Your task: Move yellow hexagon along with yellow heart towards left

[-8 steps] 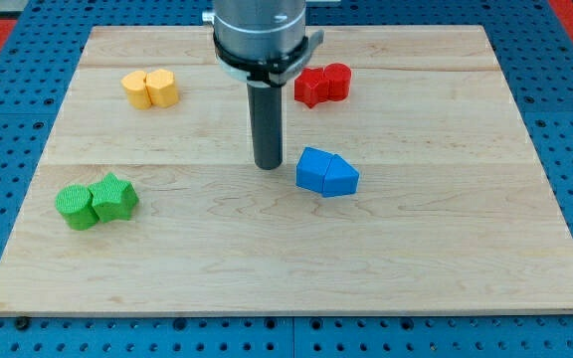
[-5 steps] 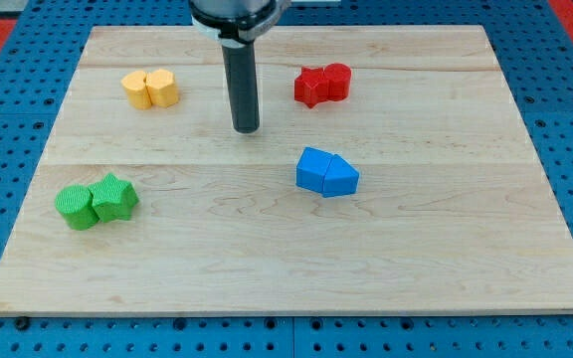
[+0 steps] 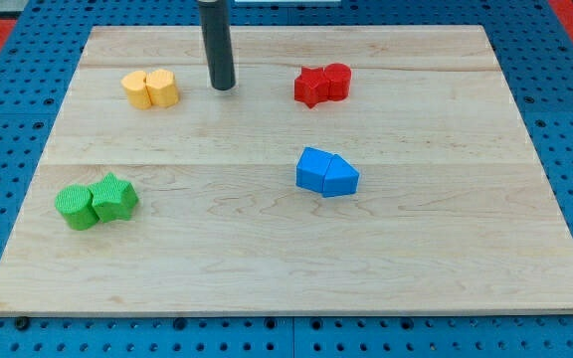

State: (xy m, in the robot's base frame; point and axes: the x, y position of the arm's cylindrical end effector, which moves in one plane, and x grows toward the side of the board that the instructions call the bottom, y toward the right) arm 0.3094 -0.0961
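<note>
Two yellow blocks sit touching near the view's top left. The left one (image 3: 135,89) looks like the heart and the right one (image 3: 162,89) the hexagon, though the shapes are hard to tell apart. My tip (image 3: 223,87) stands on the board a short way to the right of the yellow pair, with a clear gap between them. The rod rises straight up out of the view's top.
Two red blocks (image 3: 323,84) sit touching at the top right. Two blue blocks (image 3: 326,173) lie right of centre. Two green blocks (image 3: 95,201) lie at the lower left. The wooden board (image 3: 286,268) rests on a blue pegboard.
My tip has moved up and to the left, from beside the blue blocks to a spot just right of the yellow pair. No block has moved.
</note>
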